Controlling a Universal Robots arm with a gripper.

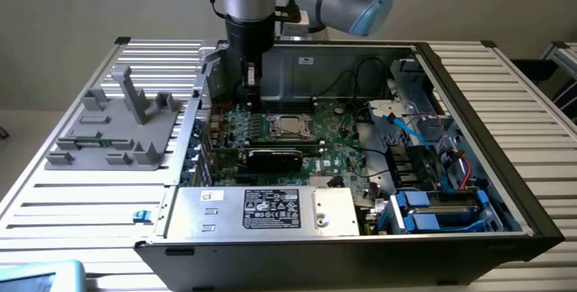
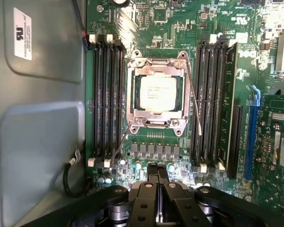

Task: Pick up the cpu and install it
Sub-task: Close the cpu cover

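The cpu [image 2: 158,93] is seen lying flat inside the metal socket frame [image 2: 131,101] on the green motherboard, its dull silver top facing up; it is judged to be seated there, not carried. In the exterior view the cpu [image 1: 290,125] is placed at the middle of the frame, and the pincer [image 1: 251,92] is found just up and to the left of it, above the board and apart from the chip. The chip is square, so no long axis is to be named. In the wrist view the pincer [image 2: 158,182] is shown with its fingertips drawn together and nothing held between them.

One cpu, one socket frame, one arm and one pincer are counted. The socket is flanked by two banks of memory slots [image 2: 107,101]. One silver labelled box [image 1: 270,209] is seen in the lower middle of the exterior frame, within the open computer case [image 1: 342,258]. One grey fixture [image 1: 117,126] is set on the tabletop [image 1: 81,204] at the left.
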